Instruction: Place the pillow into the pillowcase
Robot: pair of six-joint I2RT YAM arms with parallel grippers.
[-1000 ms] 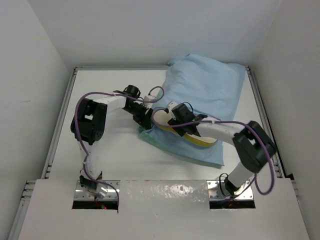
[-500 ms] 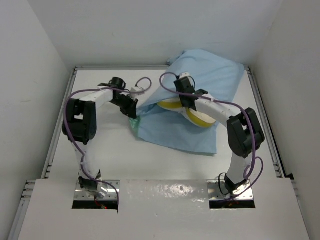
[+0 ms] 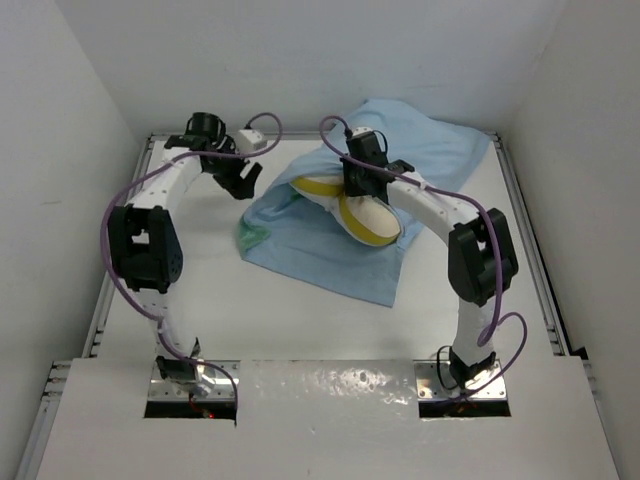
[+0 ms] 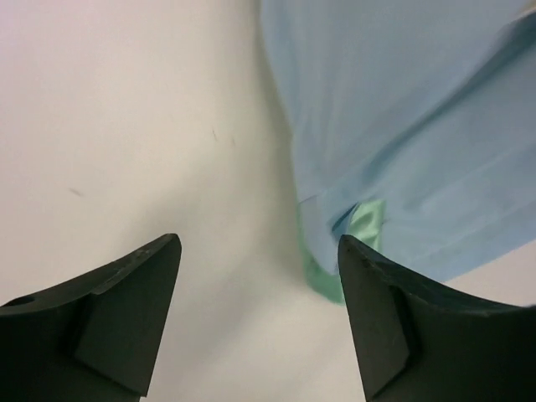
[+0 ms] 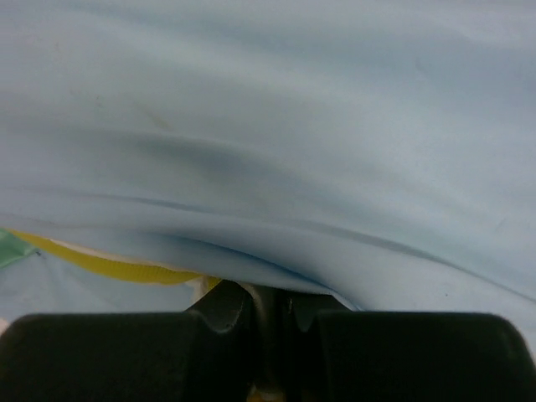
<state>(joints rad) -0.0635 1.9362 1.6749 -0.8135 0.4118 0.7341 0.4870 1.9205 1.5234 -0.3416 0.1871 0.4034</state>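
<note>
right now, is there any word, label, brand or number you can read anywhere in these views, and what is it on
None: no text can be read in any view.
Cream-white contoured pillow with a yellow edge band: no logo or tag shows clearly enough to read.
Light blue soft fabric pillowcase: plain, no print showing.
White table: no markings.

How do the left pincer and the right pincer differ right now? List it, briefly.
The left pincer is open and empty; the right pincer is shut on the cream-white pillow. The left pincer hangs over the table beside the pillowcase's corner; the right pincer sits by the yellow edge of the pillow. Both have dark fingers.
</note>
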